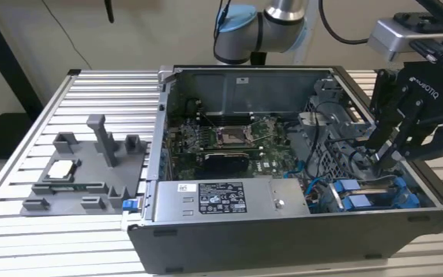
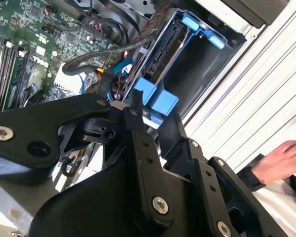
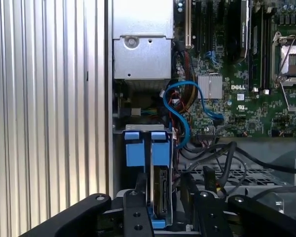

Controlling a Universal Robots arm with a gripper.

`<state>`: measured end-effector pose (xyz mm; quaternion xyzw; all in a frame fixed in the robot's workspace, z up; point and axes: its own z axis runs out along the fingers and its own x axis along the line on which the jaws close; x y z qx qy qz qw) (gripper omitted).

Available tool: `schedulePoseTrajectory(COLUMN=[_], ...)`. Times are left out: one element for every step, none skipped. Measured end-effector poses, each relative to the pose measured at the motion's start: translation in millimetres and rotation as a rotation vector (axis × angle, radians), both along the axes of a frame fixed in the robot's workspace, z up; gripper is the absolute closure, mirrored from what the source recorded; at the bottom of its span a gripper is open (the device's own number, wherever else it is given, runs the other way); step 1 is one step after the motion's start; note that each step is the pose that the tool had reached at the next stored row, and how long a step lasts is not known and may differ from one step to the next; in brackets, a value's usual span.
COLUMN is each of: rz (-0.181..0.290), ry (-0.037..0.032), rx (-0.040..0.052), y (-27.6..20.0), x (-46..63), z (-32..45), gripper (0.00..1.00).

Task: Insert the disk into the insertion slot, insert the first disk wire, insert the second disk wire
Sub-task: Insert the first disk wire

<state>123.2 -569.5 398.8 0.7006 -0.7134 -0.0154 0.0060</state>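
Gripper (image 1: 379, 158) reaches down into the open computer case (image 1: 283, 242) at the exterior view's right. It is over the drive bay (image 2: 207, 69) in the corner next to the power supply (image 1: 221, 197).

The disk (image 3: 159, 190) stands on edge in its blue carrier (image 2: 155, 98), down in the bay slot. The fingers (image 3: 136, 215) are narrow and part open above the carrier. It looks seated or close to it (depth is hard to judge from these angles).

Risks, as a judgement:
- The blue data cable (image 3: 187, 106) and the red and black wires loop right beside the slot. A finger or the carrier edge could snag or pinch them.
- If the disk sits slightly tilted, pushing could jam the carrier in the rails or bend the tabs.
- The fingers have little room against the bay wall, so scraping is likely if the arm drifts sideways.
- A person's hand (image 2: 281, 160) rests on the table (image 1: 21, 190) near the case, close to the arm's working area.
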Motion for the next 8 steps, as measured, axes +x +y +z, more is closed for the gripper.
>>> schedulePoseTrajectory(rz=[0.0, 0.0, 0.0, 0.0, 0.0, 0.0, 0.0, 0.0], ry=[0.0, 0.0, 0.0, 0.0, 0.0, 0.0, 0.0, -0.0001], rx=[-0.0003, -0.0002, -0.0002, -0.0002, -0.0001, -0.0001, 0.0, 0.0003], y=[0.9, 1.4, 1.9, 2.5, 3.1, 3.8, 4.7, 5.7], x=[-0.1, -0.3, -0.5, -0.7, -0.9, -1.2, -1.7, -1.9], z=[1.9, 4.6, 7.3, 9.8, 12.2, 14.1, 15.9, 16.7], gripper=[0.59, 0.59, 0.59, 0.59, 0.59, 0.59, 0.59, 0.59])
